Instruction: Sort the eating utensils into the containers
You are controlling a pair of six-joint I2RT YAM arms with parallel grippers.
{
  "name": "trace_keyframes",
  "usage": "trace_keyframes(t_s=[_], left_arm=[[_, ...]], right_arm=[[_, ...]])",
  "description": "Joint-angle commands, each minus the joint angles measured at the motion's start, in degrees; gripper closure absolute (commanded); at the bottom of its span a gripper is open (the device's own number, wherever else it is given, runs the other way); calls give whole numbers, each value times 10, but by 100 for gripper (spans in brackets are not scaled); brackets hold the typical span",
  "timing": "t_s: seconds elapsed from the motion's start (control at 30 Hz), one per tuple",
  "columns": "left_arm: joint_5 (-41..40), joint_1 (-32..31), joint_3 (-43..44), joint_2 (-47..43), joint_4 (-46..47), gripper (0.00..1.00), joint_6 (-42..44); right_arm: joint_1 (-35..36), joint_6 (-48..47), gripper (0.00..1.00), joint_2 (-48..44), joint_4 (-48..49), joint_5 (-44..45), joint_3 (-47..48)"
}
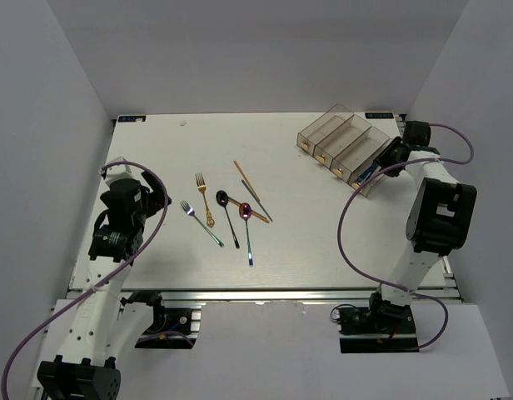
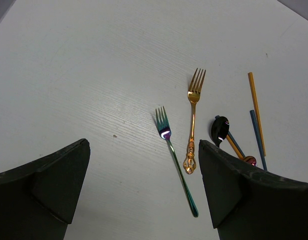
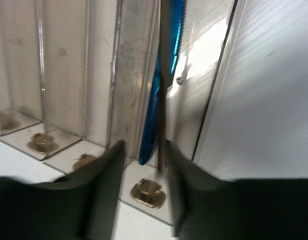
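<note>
left gripper (image 2: 144, 150): fingers wide, holding nothing
right gripper (image 3: 144, 150): fingers opening around blue knife (image 3: 151, 115) in end bin (image 3: 194, 100)

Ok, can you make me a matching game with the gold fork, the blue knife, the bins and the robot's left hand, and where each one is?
Things:
1. gold fork
2. blue knife
3. bins
4. left gripper

Where or how:
A. inside a clear bin
B. at the far right of the table
C. open above the table, holding nothing
D. flat on the table beside the greenish fork

Pairs: 1-D, 2-A, 3-B, 4-C
</note>
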Motion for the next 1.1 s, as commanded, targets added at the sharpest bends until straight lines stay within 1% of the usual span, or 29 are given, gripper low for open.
trace_keyframes(t_s=[0.0, 0.03, 0.07, 0.13, 0.2, 0.3, 0.33, 0.37, 0.4, 0.43, 0.47, 0.5, 0.53, 0.57, 0.6, 0.63, 0.67, 0.7, 0.73, 0.77, 0.8, 0.9, 0.93, 1.03, 1.07], left_arm=[[0, -2, -1, -1, 2, 2, 4], [0, -2, -1, -1, 1, 2, 4], [0, -2, -1, 0, 2, 2, 4], [0, -2, -1, 0, 2, 2, 4], [0, -2, -1, 1, 2, 2, 4], [-3, -2, -1, 1, 2, 2, 3], [-3, -2, 0, 3, 2, 2, 3], [-5, -2, 0, 4, 1, 2, 2], [-12, -2, 1, 6, -1, 2, 1], [-17, -2, 2, 8, -2, 2, -1], [-25, -2, 3, 10, -6, 2, -3], [-28, -2, 4, 11, -7, 2, -3], [-27, -2, 3, 13, -6, 2, -4], [-26, -2, 4, 13, -5, 2, -4], [-25, -2, 3, 15, -5, 2, -3], [-25, -2, 4, 17, -5, 2, -3], [-25, -2, 5, 21, -6, 2, -3], [-27, -2, 4, 23, -6, 2, -3], [-28, -2, 5, 24, -7, 2, -3], [-27, -2, 4, 26, -7, 2, -3], [-26, -1, 5, 26, -6, 2, -3], [-23, -2, 4, 32, -4, 2, -2], [-21, -2, 4, 33, -5, 2, -1], [-21, -2, 4, 35, -6, 2, -1], [-22, -2, 4, 35, -6, 2, -1]], right_arm=[[-2, 8, 50, -49, 17, -9, 14], [-1, 7, 48, -55, 16, -10, 15], [-1, 6, 42, -69, 15, -12, 16], [2, 1, 37, -88, 12, -9, 22], [7, -8, 36, -102, 8, -22, 28], [50, -55, 36, -126, -2, -27, 41], [86, -71, 36, -129, -12, -26, 49], [103, -106, 36, -128, -39, -14, 67], [138, -127, 36, -125, -51, -7, 76], [190, -146, 35, -121, -65, 5, 86], [216, -175, 35, -107, -96, 22, 108], [241, -187, 35, -99, -108, 23, 117], [287, -189, 35, -81, -117, 47, 124], [310, -190, 36, -74, -122, 69, 129], [334, -197, 37, -69, -117, 75, 131], [376, -200, 38, -54, -117, 81, 133], [393, -200, 46, -45, -116, 82, 136], [424, -202, 52, -36, -116, 80, 143], [436, -202, 57, -17, -115, 80, 147], [449, -203, 64, -6, -113, 84, 153], [468, -208, 65, 5, -110, 84, 160], [492, -224, 64, 58, -97, 98, 196], [493, -231, 65, 88, -95, 105, 224], [495, -238, 65, 142, -87, 99, 274], [495, -238, 66, 154, -98, 88, 289]])
